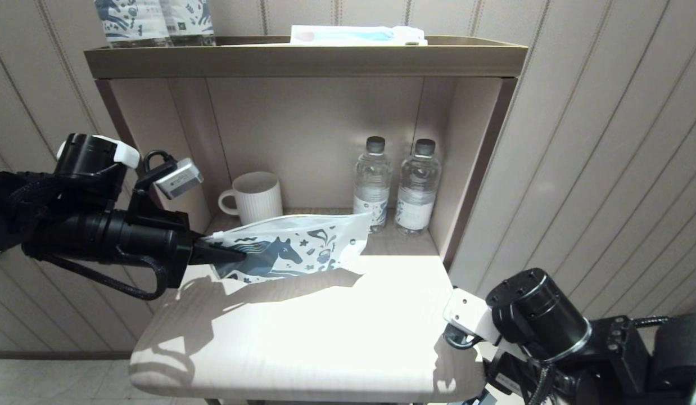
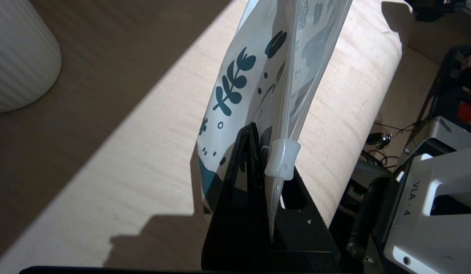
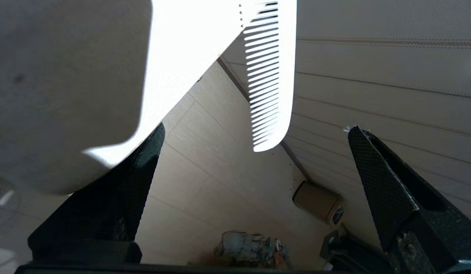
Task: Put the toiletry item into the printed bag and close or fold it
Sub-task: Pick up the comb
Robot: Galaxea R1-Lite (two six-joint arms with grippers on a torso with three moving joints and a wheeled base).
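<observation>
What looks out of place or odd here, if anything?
The comb sticks out past the table's edge, partly over the floor, above the open right gripper below the table. The left gripper holds the printed bag lifted off the table, with nothing visibly put in it.

The left gripper [image 1: 227, 254] pinches the printed bag [image 1: 294, 247] by its end — lifted above the sunlit tabletop [image 1: 303, 332], mug [image 1: 252, 197] and two bottles [image 1: 396, 188] behind.
</observation>
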